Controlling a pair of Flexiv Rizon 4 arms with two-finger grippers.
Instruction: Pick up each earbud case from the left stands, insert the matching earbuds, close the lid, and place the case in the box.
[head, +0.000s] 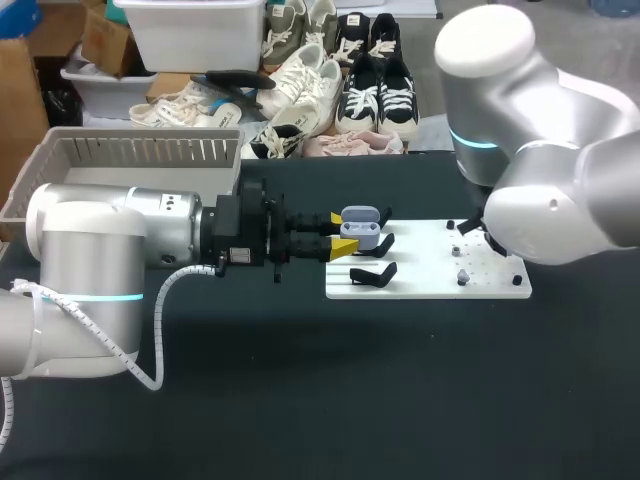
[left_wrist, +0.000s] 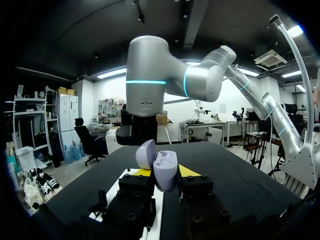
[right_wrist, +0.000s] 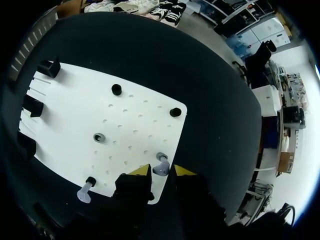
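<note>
A lavender earbud case with its lid swung open sits upright in my left gripper, which is shut on it. In the head view that left gripper holds the case over the left end of the white board. Over the board's right end, my right gripper points down, open, with a lavender earbud standing between its yellow tips with small gaps either side. A second earbud stands at the board's edge beside it. In the head view the right arm's own body hides its gripper.
Black case stands line the board's left end, all of them empty. Black pegs and a grey socket dot the board. A grey slatted box stands at the table's back left, behind my left arm.
</note>
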